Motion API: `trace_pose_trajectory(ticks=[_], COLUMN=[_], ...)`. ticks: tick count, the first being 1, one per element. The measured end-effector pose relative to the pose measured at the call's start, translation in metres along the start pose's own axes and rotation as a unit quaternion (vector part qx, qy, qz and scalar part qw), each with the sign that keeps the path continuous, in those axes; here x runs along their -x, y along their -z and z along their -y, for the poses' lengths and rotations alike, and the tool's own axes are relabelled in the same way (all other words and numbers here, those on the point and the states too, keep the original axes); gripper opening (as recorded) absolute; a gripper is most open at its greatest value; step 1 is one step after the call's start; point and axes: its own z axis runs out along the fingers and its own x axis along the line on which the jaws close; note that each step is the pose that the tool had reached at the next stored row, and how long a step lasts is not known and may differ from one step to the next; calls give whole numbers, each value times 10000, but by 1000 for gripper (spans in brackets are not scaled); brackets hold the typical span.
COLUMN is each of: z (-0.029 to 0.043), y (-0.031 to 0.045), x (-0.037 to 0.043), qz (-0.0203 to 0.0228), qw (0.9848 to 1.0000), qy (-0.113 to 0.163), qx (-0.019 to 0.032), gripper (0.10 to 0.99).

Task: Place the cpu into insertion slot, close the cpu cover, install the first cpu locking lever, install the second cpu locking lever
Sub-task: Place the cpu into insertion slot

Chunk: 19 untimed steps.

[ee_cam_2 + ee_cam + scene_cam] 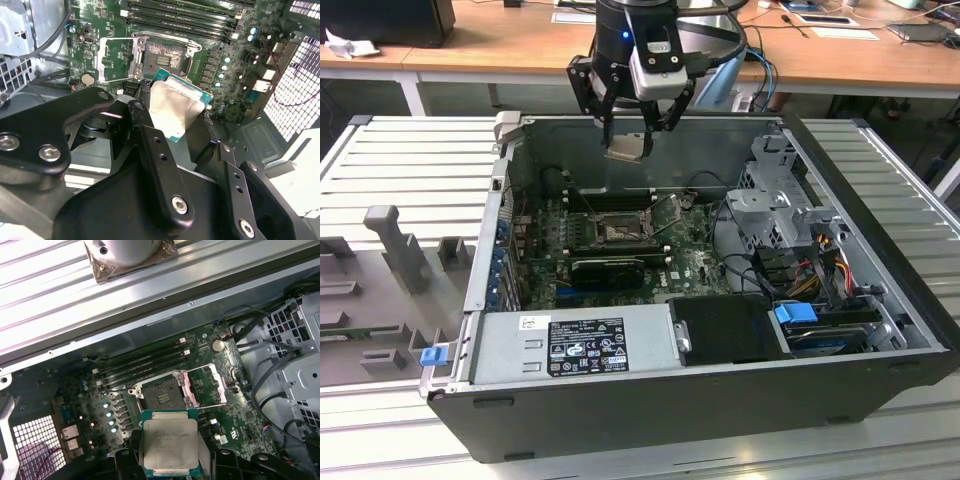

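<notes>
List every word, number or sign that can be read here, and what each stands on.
Nothing reads clearly.
Black-and-white label on the power supply: print too small.
Small white sticker beside it: blurred.
Face of the cpu in the claw: faint marks, illegible.
Green circuit board: markings too small.

One cpu [169, 445], one insertion slot [161, 392], one cpu cover [189, 389], one pincer [633, 140], one computer case [650, 405]
</notes>
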Motion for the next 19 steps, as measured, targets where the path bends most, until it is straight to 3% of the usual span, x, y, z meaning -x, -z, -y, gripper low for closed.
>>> trace_pose_trajectory(ticks=[9,14,19], z=[0,0,0], y=[0,-1,-8], x=[0,0,0], qz=[31,57,86], qw=[9994,9980,9953], qy=[-343,-633,-960], qx=[6,12,18], gripper=[529,529,529])
